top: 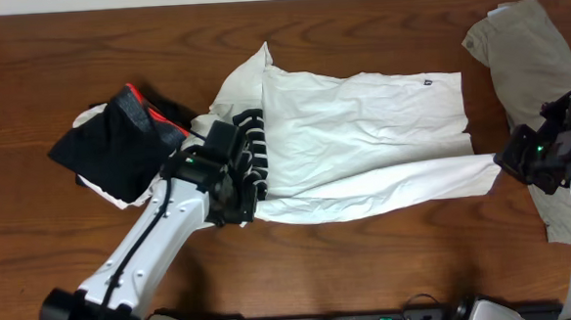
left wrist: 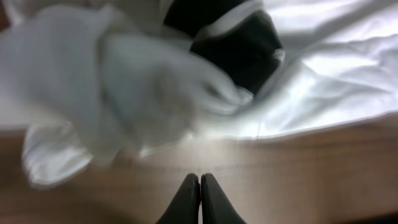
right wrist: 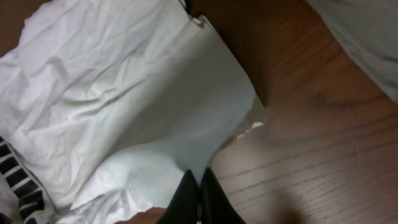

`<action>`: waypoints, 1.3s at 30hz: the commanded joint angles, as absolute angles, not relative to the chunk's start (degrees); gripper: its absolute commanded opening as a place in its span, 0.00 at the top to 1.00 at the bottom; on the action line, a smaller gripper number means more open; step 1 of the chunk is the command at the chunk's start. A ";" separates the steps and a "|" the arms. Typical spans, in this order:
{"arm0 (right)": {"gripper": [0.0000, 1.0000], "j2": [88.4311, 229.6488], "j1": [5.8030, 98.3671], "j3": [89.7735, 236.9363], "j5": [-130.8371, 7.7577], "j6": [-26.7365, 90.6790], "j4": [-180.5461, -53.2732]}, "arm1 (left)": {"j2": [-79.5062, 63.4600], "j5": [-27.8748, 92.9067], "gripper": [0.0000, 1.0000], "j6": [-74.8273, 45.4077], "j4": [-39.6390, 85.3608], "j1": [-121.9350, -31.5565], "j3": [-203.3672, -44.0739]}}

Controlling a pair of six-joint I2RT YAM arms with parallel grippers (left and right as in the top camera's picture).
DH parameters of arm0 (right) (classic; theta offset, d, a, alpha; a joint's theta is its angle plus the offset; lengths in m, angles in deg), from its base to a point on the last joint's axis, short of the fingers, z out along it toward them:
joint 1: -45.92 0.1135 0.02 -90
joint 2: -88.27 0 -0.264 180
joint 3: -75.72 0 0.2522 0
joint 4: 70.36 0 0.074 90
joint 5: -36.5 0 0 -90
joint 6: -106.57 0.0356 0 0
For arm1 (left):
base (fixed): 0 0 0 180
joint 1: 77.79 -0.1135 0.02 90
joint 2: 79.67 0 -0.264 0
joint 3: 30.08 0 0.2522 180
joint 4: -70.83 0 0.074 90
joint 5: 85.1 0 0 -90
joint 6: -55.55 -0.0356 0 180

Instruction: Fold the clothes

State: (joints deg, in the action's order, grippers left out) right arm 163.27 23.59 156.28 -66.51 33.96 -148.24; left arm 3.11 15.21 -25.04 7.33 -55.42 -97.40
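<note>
The white T-shirt (top: pixel 363 136) lies spread across the middle of the table, its dark block lettering (top: pixel 252 142) at the left end. My left gripper (top: pixel 230 187) hovers over that lettered end. In the left wrist view it (left wrist: pixel 200 178) is shut with nothing between its fingers, over bare wood just short of bunched white cloth (left wrist: pixel 143 93). My right gripper (top: pixel 502 160) is shut on the shirt's right lower corner. The right wrist view shows the white edge (right wrist: pixel 214 112) pinched at the fingertips (right wrist: pixel 200 174). A black garment (top: pixel 118 139) with a red-edged grey waistband lies at the left.
A khaki-grey garment (top: pixel 524 49) lies at the far right, running down behind my right arm. The black garment rests partly on a white piece (top: pixel 111 184). The wooden table (top: pixel 369 263) shows bare along the front.
</note>
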 commanded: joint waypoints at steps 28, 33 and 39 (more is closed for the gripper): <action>0.99 163.29 24.23 156.83 -64.39 35.77 -147.06 | 5.39 13.72 0.66 -20.64 -0.71 -58.09 -110.43; 0.99 163.29 24.23 156.83 -64.41 35.82 -146.69 | 5.41 13.72 0.66 -18.57 4.21 -55.23 -102.17; 0.99 163.29 24.23 156.83 -64.41 35.82 -146.62 | 5.43 13.61 0.66 -17.61 12.64 -52.95 -93.51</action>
